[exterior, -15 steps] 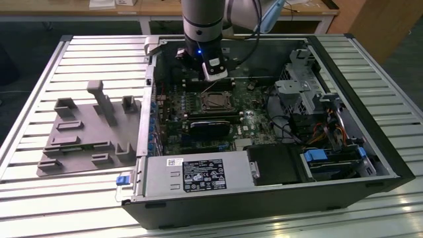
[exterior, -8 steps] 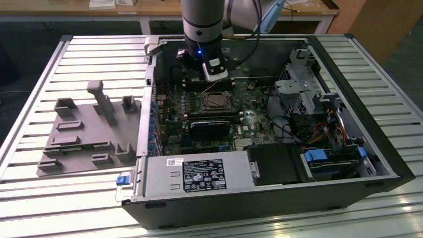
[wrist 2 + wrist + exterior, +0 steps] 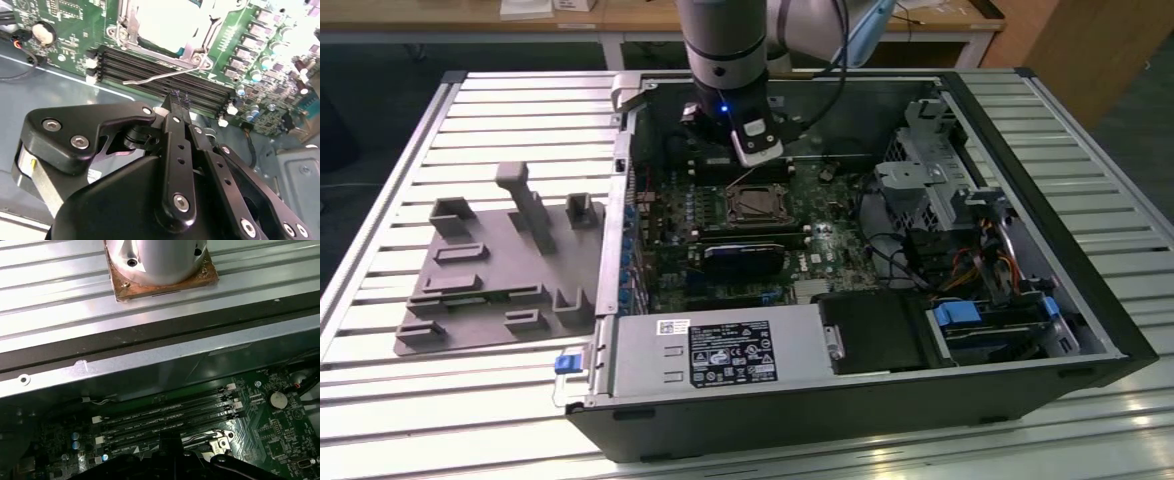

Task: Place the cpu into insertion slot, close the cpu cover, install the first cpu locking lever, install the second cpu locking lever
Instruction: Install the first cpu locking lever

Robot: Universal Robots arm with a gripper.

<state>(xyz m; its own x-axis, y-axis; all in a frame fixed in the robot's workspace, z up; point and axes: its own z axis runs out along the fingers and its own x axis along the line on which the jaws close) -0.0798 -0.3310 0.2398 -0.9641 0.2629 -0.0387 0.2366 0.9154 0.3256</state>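
Second wrist view: end effector, pressed together, hovers near the cpu cover.

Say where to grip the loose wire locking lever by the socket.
Probably take the locking lever by its bent free end over the memory slots, pinching across the wire from above. It is bare there, while its other end is pinned at the socket.

Robotics lab or workshop, slatted metal worktable, opened computer tower, wooden benches behind

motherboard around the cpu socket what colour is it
The motherboard is green, seen best in the second wrist view.
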